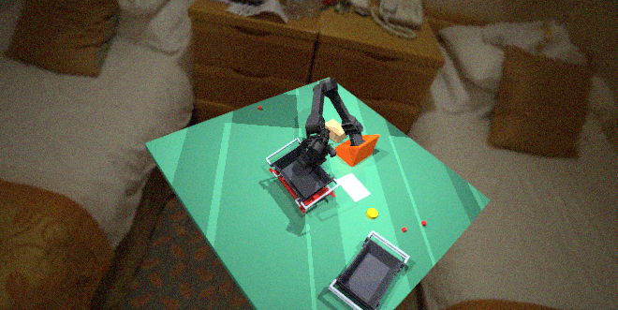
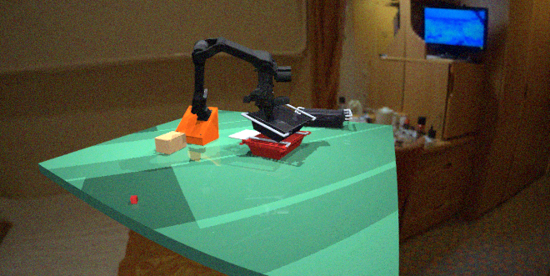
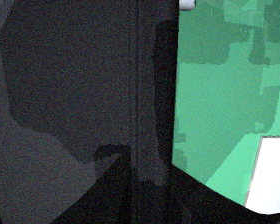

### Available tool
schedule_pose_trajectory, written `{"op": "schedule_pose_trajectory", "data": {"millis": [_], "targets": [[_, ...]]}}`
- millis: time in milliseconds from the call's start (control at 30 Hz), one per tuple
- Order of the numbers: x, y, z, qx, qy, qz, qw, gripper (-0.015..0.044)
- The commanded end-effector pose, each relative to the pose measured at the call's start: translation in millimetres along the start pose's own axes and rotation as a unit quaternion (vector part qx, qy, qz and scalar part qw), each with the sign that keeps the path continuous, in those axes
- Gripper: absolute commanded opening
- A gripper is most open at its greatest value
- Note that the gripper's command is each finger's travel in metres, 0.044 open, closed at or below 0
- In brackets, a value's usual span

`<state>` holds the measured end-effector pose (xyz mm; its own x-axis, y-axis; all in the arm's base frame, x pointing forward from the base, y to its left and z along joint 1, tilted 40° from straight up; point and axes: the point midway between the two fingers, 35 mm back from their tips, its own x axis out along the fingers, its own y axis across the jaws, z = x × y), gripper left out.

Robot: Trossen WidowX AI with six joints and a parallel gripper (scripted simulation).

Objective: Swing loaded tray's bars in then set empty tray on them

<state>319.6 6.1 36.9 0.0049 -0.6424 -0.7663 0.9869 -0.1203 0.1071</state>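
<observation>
The loaded tray is the red tray [image 1: 291, 187] [image 2: 271, 149] standing on the table. A pale wire bar [image 2: 275, 142] lies across its top; its load is hidden under the other tray. My gripper [image 1: 305, 164] [image 2: 268, 117] [image 3: 138, 162] is shut on a side wall of the empty black tray [image 1: 306, 183] [image 2: 292, 121] [image 3: 66, 75]. This tray hangs tilted right over the red one, its low edge close to the red tray's top; whether they touch I cannot tell. The black tray's own bars stand out over its ends.
Another black tray [image 1: 372, 271] [image 2: 327, 118] lies at the far end. An orange wedge [image 1: 351, 155] [image 2: 204, 134] and tan block [image 1: 337, 132] [image 2: 170, 143] are near the arm's base. A white sheet [image 1: 354, 187] [image 3: 271, 175], yellow disc [image 1: 372, 214] and small red cubes [image 1: 404, 229] [image 2: 133, 199] lie about.
</observation>
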Motion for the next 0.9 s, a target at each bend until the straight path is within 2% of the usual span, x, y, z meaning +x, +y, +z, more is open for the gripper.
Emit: {"op": "schedule_pose_trajectory", "data": {"millis": [0,867], "targets": [[5,-4,1,0.001,0.001,-0.007,1.000,0.0000],[16,-10,1,0.001,0.001,-0.007,1.000,0.0000]]}}
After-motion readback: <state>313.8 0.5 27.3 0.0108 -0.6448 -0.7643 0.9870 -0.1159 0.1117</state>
